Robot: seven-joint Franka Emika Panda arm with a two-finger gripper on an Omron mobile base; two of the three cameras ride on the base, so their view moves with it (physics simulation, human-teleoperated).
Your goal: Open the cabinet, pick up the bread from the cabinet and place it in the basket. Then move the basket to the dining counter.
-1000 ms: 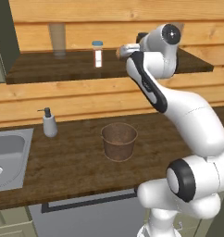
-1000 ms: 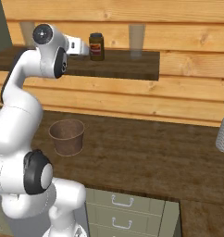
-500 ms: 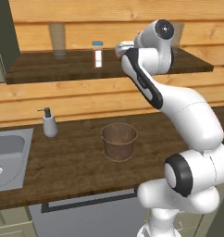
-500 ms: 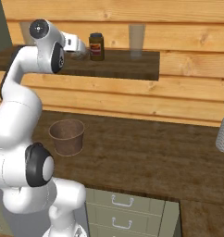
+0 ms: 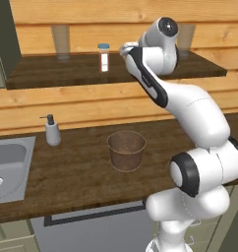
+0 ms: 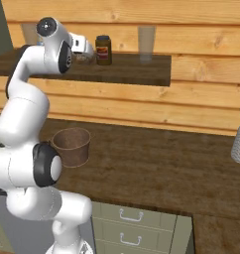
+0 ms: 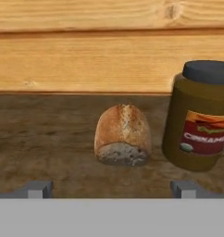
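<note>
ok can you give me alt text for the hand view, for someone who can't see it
A small golden-brown bread lies on the dark wood floor of the cabinet, centred ahead of the open gripper, whose two grey fingertips show at the bottom. A dark jar with a black lid and red label stands just right of the bread, before a light plank back wall.

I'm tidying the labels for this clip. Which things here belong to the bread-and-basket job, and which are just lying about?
Job:
- bread, between the open jaws
- basket
- cabinet
- gripper

Lying about:
- dark jar beside the bread
- blue-capped bottle
- soap dispenser
- sink
</note>
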